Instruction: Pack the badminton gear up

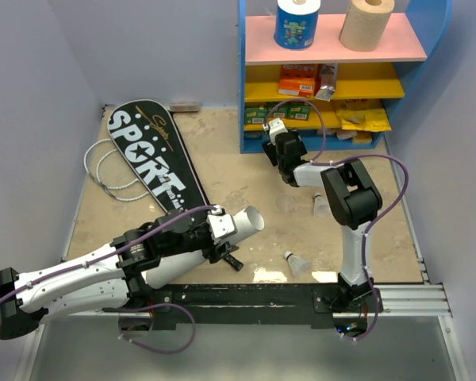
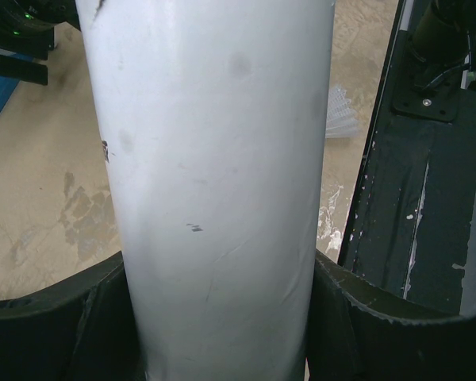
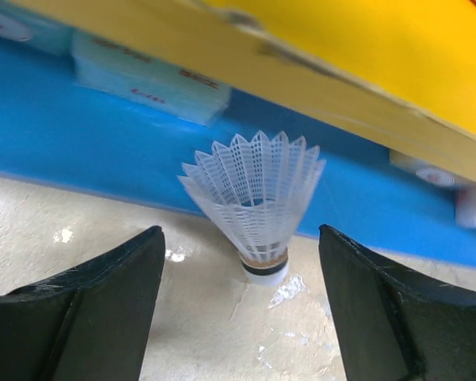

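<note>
Two steps are in hand at once. The left pincer (image 1: pixel 214 230) grips the long white tube (image 1: pixel 242 222), held slanted near the front of the tabletop (image 1: pixel 238 175). The right pincer (image 3: pixel 239 238) stands wide around a shuttlecock (image 3: pixel 254 190), which sits upright and untouched just beside the blue shelf (image 3: pixel 63 135). Next, I think, it must close gently on the skirt and carry it to the tube mouth.
</note>
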